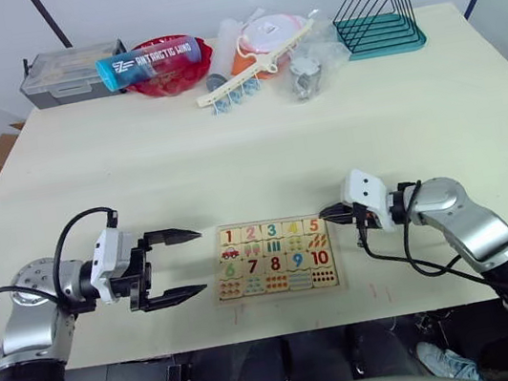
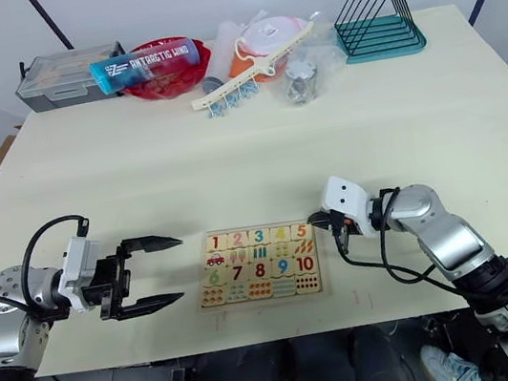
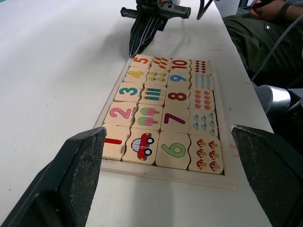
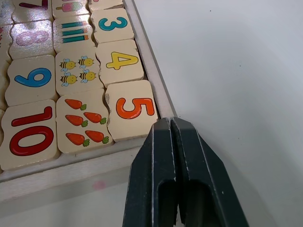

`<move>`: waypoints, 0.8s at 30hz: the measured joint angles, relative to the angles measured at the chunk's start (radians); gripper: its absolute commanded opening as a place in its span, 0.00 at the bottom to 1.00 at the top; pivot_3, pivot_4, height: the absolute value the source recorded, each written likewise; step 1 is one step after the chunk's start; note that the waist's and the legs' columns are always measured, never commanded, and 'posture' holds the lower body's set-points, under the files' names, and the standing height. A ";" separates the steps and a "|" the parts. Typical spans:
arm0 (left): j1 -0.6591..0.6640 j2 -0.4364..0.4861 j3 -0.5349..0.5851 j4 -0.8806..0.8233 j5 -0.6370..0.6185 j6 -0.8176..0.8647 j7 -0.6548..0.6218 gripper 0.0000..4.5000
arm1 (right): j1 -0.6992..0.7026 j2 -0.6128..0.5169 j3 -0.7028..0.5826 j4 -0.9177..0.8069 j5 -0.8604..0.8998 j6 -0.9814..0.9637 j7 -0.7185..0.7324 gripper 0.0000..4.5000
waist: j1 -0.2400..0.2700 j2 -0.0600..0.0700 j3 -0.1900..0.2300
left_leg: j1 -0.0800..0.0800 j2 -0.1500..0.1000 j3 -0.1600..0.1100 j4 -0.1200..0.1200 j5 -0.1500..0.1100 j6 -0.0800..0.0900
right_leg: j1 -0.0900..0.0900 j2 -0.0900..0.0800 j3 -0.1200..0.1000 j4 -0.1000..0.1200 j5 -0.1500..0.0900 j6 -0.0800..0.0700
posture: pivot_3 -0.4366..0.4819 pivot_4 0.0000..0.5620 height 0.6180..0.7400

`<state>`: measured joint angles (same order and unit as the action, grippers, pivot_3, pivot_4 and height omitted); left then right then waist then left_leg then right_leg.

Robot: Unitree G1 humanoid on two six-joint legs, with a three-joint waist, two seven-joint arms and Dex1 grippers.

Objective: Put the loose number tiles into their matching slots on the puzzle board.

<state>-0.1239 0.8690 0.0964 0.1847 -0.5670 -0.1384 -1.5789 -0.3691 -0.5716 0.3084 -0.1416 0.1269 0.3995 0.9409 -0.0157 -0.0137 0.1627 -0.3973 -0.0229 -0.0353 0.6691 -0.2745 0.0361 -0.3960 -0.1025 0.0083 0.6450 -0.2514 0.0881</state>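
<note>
The puzzle board (image 1: 277,286) lies flat near the table's front edge, between my two grippers. Number tiles 1 (image 1: 229,237), 2 (image 1: 250,234), 3 (image 1: 271,231), 4 (image 1: 292,229) and 5 (image 1: 314,225) lie in the row of slots along its far edge. My right gripper (image 1: 324,218) is shut with nothing in it, its tip low at the board's far right corner, just beside the 5 tile (image 4: 132,109). Left of the board, my left gripper (image 1: 202,260) stands wide open and empty, its fingers (image 3: 71,179) pointing at the board.
Along the table's far edge stand a grey box (image 1: 71,74), a red bowl (image 1: 173,76) with a blue tube (image 1: 151,62) across it, plastic bags (image 1: 274,42) and a teal wire rack (image 1: 379,16). A person (image 3: 265,33) sits beyond the board's right side.
</note>
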 measured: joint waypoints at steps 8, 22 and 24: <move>0.000 0.000 0.002 0.000 0.011 0.002 0.000 1.00 | 0.000 0.003 0.000 0.002 -0.002 -0.008 -0.002 0.01 | 0.000 0.000 0.000 | 0.000 0.000 0.000 0.000 0.000 0.000 | 0.000 0.000 0.000 0.000 0.000 0.000 | 0.48 0.27 1.00; 0.103 -0.060 0.141 -0.054 -0.014 0.139 0.194 1.00 | 0.212 0.017 -0.247 -0.026 0.101 -0.199 -0.057 0.01 | 0.003 0.000 0.000 | 0.000 0.001 0.000 0.000 0.000 0.000 | 0.001 0.000 0.000 0.000 0.000 0.000 | 0.48 0.27 1.00; 0.133 -0.074 0.163 -0.069 -0.012 0.161 0.248 1.00 | 0.269 0.012 -0.289 -0.034 0.116 -0.215 -0.064 0.01 | 0.003 0.000 0.000 | 0.000 0.001 0.000 0.000 0.000 0.000 | 0.002 -0.001 0.001 0.000 0.000 0.000 | 0.48 0.27 1.00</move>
<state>0.0094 0.7949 0.2599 0.1158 -0.5789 0.0222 -1.3308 -0.0999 -0.5599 0.0190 -0.1754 0.2430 0.1847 0.8773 -0.0122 -0.0140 0.1626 -0.3969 -0.0215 -0.0352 0.6691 -0.2745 0.0361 -0.3944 -0.1030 0.0090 0.6450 -0.2514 0.0882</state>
